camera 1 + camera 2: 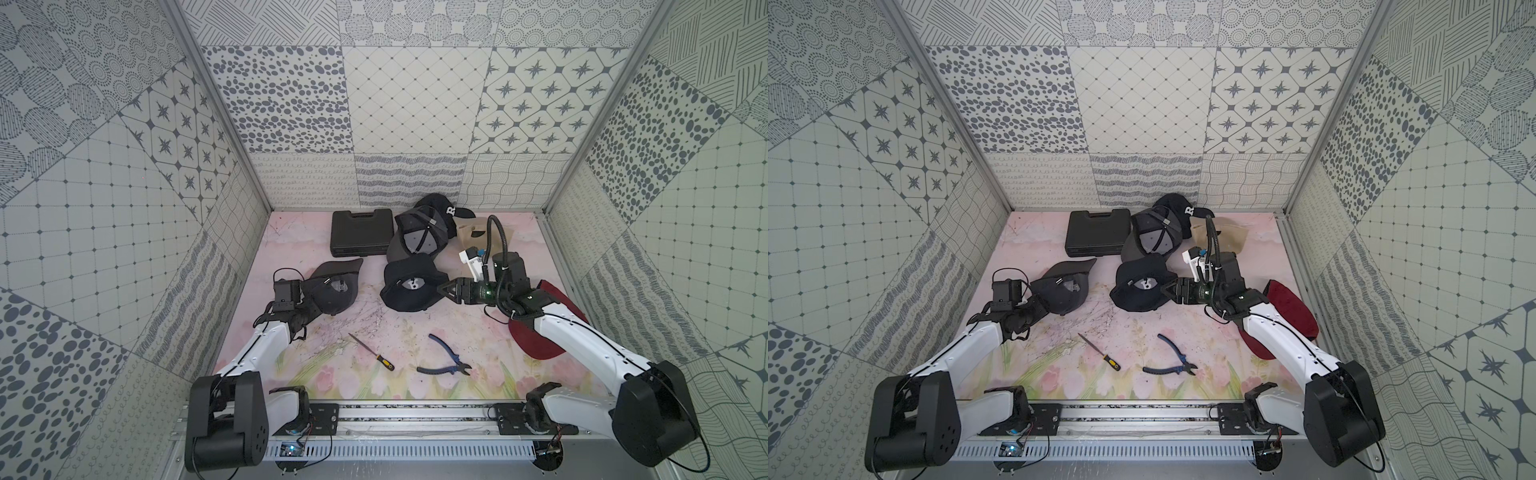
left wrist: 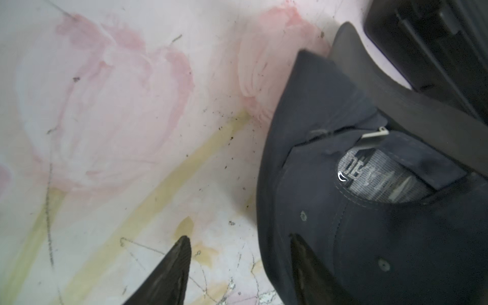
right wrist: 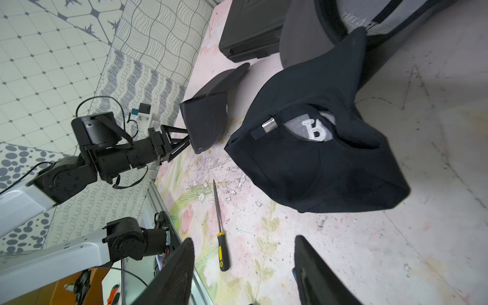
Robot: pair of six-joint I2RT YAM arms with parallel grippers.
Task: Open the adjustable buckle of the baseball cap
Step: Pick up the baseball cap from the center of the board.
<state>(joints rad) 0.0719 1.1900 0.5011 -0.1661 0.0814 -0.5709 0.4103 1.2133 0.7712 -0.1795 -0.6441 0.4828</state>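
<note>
A dark navy baseball cap lies left of centre, its silver buckle on the back strap above a mesh label. My left gripper is open at this cap's near edge. One finger lies over the crown, the other over the bare table, with the cap's rim between them. A second navy cap with a white letter and a silver buckle sits mid-table. My right gripper is open just right of it in both top views, with nothing between its fingers.
At the back are a black case, a grey cap, a black cap and a tan box. A red cap lies under my right arm. A screwdriver and blue pliers lie near the front.
</note>
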